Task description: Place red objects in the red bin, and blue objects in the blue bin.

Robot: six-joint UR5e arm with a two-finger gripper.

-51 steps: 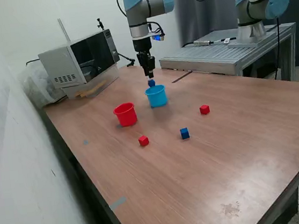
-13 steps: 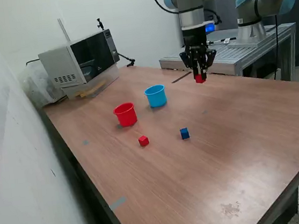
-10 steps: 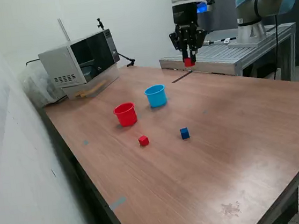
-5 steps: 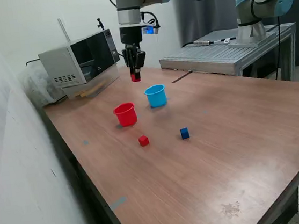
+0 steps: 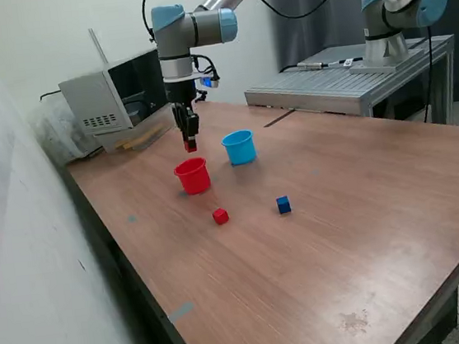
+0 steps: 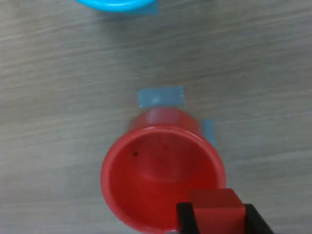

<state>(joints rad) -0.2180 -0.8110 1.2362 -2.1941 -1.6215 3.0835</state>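
Note:
My gripper [image 5: 190, 146] is shut on a red cube [image 5: 190, 146] and holds it just above the red cup [image 5: 193, 176]. In the wrist view the held red cube [image 6: 216, 208] sits between the black fingers, over the rim of the open red cup [image 6: 146, 168], whose inside looks empty. The light blue cup [image 5: 240, 147] stands to the exterior view's right of the red cup; only its edge shows in the wrist view [image 6: 117, 5]. A second red cube [image 5: 220, 216] and a dark blue cube [image 5: 283, 205] lie on the table nearer the camera.
A microwave [image 5: 121, 93] stands at the table's back corner on the exterior view's left. A grey metal bench [image 5: 343, 80] with a second arm's base [image 5: 384, 38] stands behind the wooden table [image 5: 369, 231]. Blue tape marks [image 6: 160, 96] lie beside the red cup.
The gripper picked a red cube off the table on the exterior view's right, lifted it, and carried it left past the blue cup, then moved it level over the red cup.

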